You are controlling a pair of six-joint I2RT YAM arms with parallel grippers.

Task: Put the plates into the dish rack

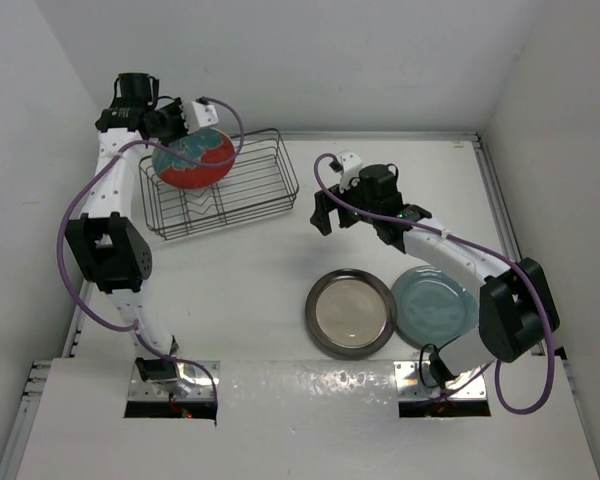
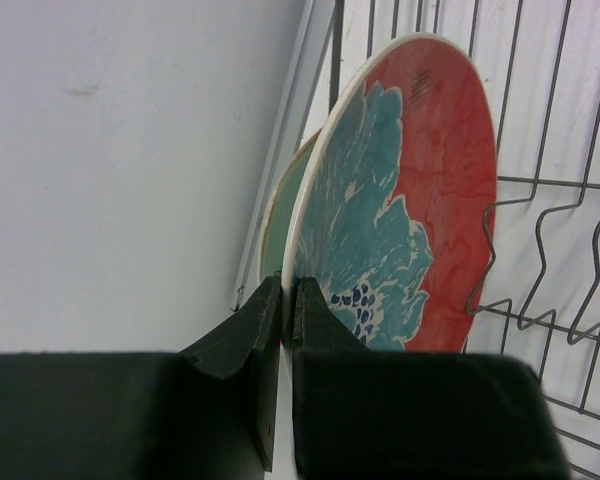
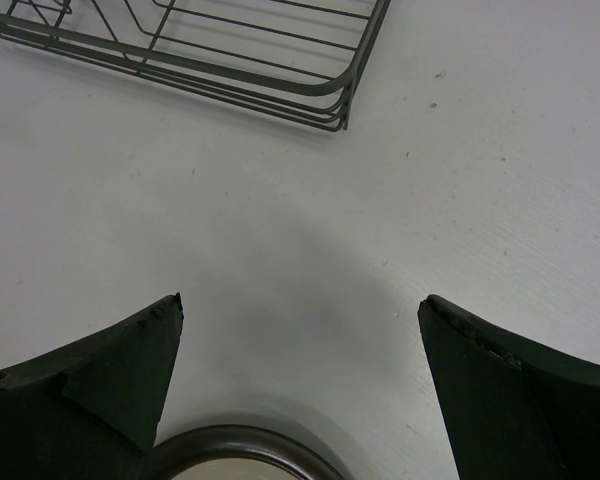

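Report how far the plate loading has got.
Done: the mint-green plate seems to stand in the dish rack. In hand: the left gripper grips the red floral plate by its rim. Left: the cream plate and the blue-teal plate lie flat on the table; the right gripper hangs open.

We've got the red plate (image 1: 192, 160) and mint plate (image 2: 280, 215) blocking the dish rack's (image 1: 255, 185) left end, side wall (image 2: 110, 200) close by. Right slots open. Open table (image 1: 250, 280) between rack and cream plate (image 1: 350, 310); blue plate (image 1: 435, 303) just beside it.
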